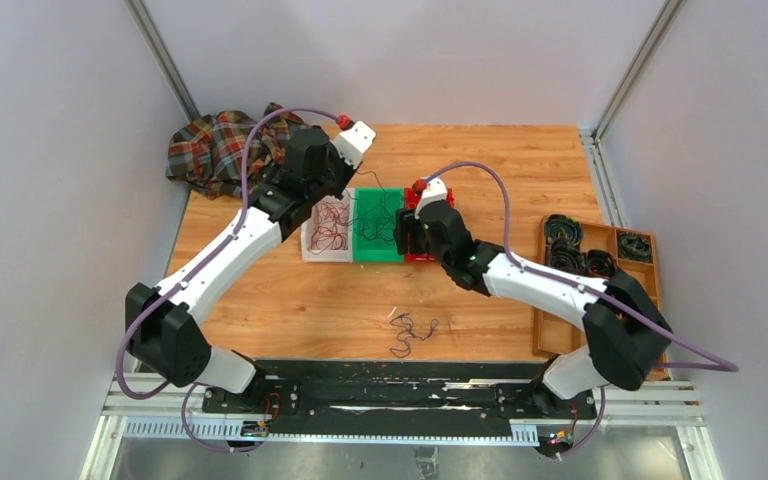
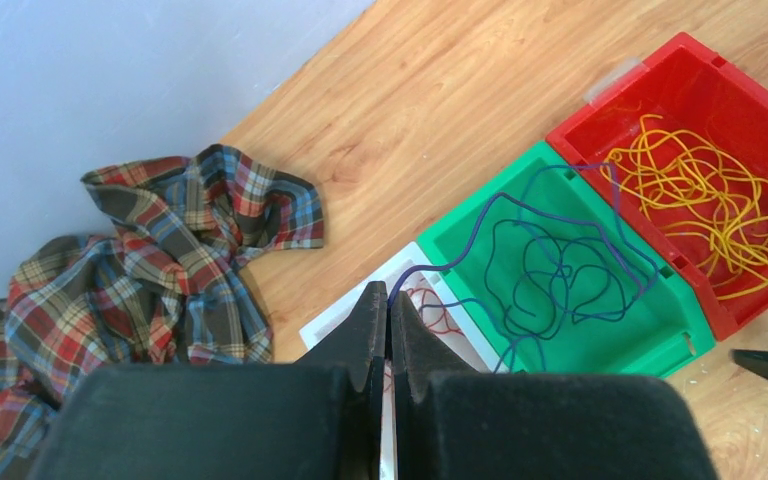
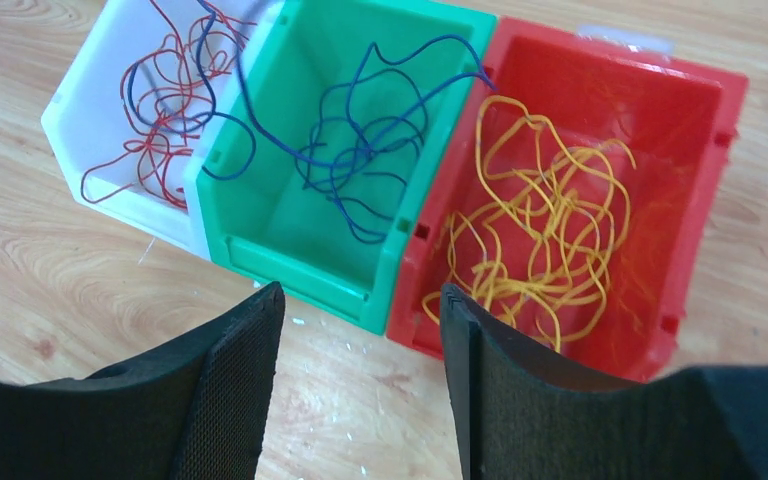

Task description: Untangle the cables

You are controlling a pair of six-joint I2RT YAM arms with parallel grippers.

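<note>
While the left end effector [image 2: 388,300] is closed on the blue cable [image 2: 550,270], the strand runs across the white bin [image 3: 75,100] into the green bin [image 3: 280,255]; the right end effector [image 3: 362,295] hangs open above the bins. Best practice: carry the pinched strand over green before release, clear of the red cable [image 3: 155,140].

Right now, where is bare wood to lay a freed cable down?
Bare wood: the strip between the green bin and the loose tangle, the gap between the red bin and the wooden tray, and the far edge behind them. Crowded: the bin row, under the left gripper and right gripper.
</note>
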